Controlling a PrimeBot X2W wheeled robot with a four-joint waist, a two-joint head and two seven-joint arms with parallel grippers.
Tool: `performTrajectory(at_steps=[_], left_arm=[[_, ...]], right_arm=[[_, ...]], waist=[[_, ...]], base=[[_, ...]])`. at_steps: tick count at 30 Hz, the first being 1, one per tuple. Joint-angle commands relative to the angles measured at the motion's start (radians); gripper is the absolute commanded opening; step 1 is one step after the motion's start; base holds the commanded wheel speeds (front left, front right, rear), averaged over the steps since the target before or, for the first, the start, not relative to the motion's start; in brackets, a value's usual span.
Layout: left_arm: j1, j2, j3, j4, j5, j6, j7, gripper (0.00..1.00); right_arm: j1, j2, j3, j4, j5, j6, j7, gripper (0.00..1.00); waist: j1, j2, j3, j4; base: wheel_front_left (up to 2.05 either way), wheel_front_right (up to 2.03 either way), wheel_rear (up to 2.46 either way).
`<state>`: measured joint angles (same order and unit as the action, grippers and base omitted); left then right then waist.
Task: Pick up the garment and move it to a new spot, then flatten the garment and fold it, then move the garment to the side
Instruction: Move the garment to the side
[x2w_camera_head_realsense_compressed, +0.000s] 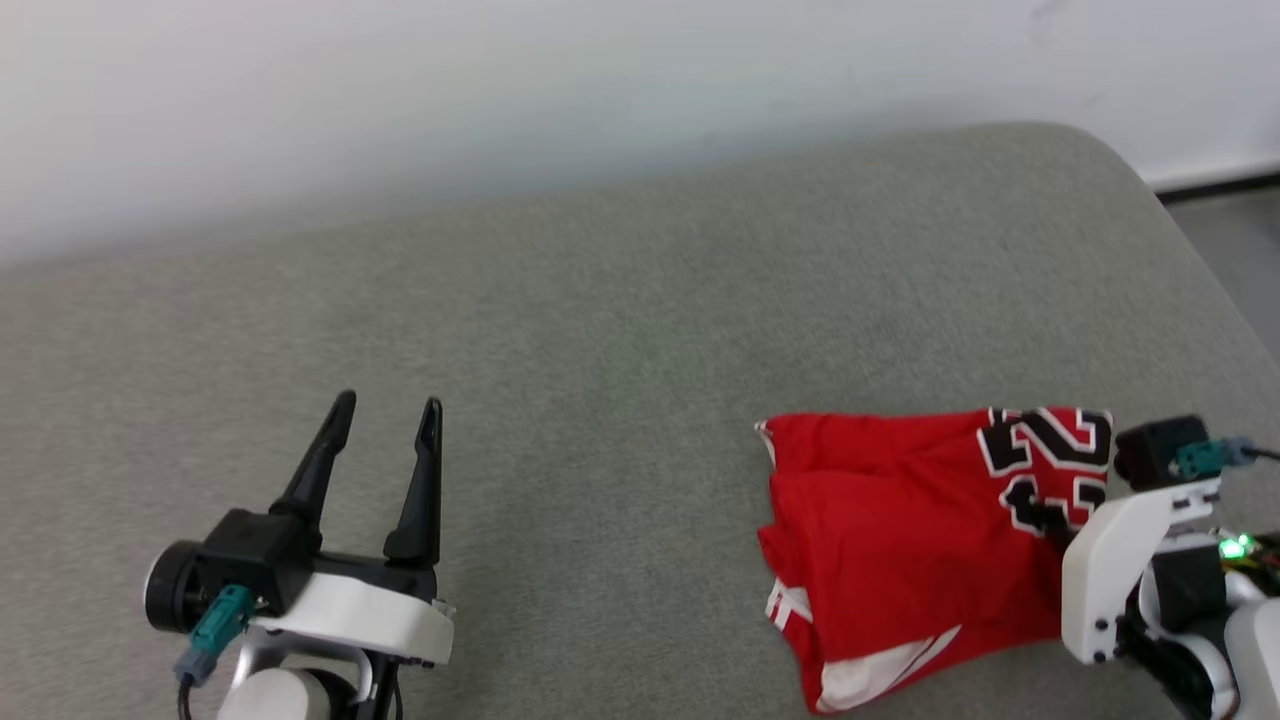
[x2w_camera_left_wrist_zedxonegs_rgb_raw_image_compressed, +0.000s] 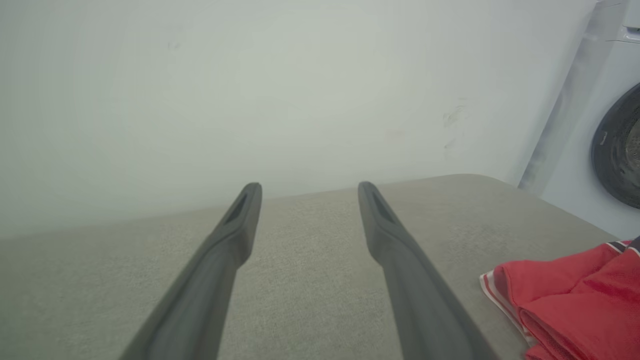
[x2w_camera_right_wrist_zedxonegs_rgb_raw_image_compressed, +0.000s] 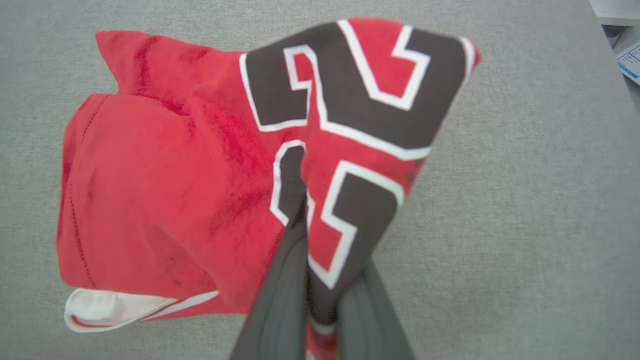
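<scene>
The garment (x2w_camera_head_realsense_compressed: 900, 520) is a red jersey with white trim and black, white-outlined lettering. It lies bunched on the grey padded surface (x2w_camera_head_realsense_compressed: 620, 330) at the right. My right gripper (x2w_camera_head_realsense_compressed: 1048, 515) is shut on a fold of its lettered part. In the right wrist view the dark fingers (x2w_camera_right_wrist_zedxonegs_rgb_raw_image_compressed: 287, 280) pinch the garment (x2w_camera_right_wrist_zedxonegs_rgb_raw_image_compressed: 175, 175), which drapes over the right gripper (x2w_camera_right_wrist_zedxonegs_rgb_raw_image_compressed: 312, 235). At the lower left my left gripper (x2w_camera_head_realsense_compressed: 388, 405) stands open and empty, well apart from the cloth. The left gripper (x2w_camera_left_wrist_zedxonegs_rgb_raw_image_compressed: 308, 187) points at the wall, with the garment (x2w_camera_left_wrist_zedxonegs_rgb_raw_image_compressed: 575, 295) at that view's lower right.
A white wall (x2w_camera_head_realsense_compressed: 500, 100) runs along the far edge of the surface. The surface rounds off at its right corner (x2w_camera_head_realsense_compressed: 1180, 210), with floor beyond. A white washing machine (x2w_camera_left_wrist_zedxonegs_rgb_raw_image_compressed: 615, 145) stands past that corner.
</scene>
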<state>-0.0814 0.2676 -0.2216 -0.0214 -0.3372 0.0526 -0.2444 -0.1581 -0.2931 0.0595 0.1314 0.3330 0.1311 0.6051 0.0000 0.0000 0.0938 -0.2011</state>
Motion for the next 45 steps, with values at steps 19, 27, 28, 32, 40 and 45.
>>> performTrajectory(at_steps=[19,27,28,32,40,45], left_arm=[[-0.256,0.081,-0.043,-0.178,0.052,-0.071,0.087,1.0],[-0.303,0.092,-0.057,-0.207,0.057,-0.086,0.1,1.0],[-0.307,0.092,-0.058,-0.208,0.057,-0.087,0.099,1.0],[-0.31,0.098,-0.058,-0.201,0.054,-0.088,0.097,1.0],[-0.285,0.088,-0.06,-0.157,0.039,-0.08,0.075,1.0],[-0.262,0.07,-0.059,-0.12,0.025,-0.065,0.055,1.0]], right_arm=[[-0.431,-0.121,-0.33,0.255,-0.247,-0.001,-0.179,0.0],[-0.499,-0.1,-0.434,0.328,-0.329,-0.001,-0.329,0.11],[-0.503,-0.094,-0.444,0.341,-0.343,-0.001,-0.344,0.29],[-0.515,-0.064,-0.502,0.396,-0.401,-0.001,-0.389,1.0],[-0.513,-0.013,-0.624,0.404,-0.536,-0.001,-0.533,1.0],[-0.485,0.015,-0.633,0.377,-0.544,-0.001,-0.593,1.0]], waist=[[0.0,0.0,0.434,-0.106],[0.0,0.0,0.511,-0.073],[0.0,0.0,0.518,-0.07],[0.0,0.0,0.532,-0.06],[0.0,0.0,0.484,-0.042],[0.0,0.0,0.424,-0.025]], base=[[0.0,0.0,0.0],[0.0,0.0,0.0],[0.0,0.0,0.0],[0.0,0.0,0.0],[0.0,0.0,0.0],[0.0,0.0,0.0]])
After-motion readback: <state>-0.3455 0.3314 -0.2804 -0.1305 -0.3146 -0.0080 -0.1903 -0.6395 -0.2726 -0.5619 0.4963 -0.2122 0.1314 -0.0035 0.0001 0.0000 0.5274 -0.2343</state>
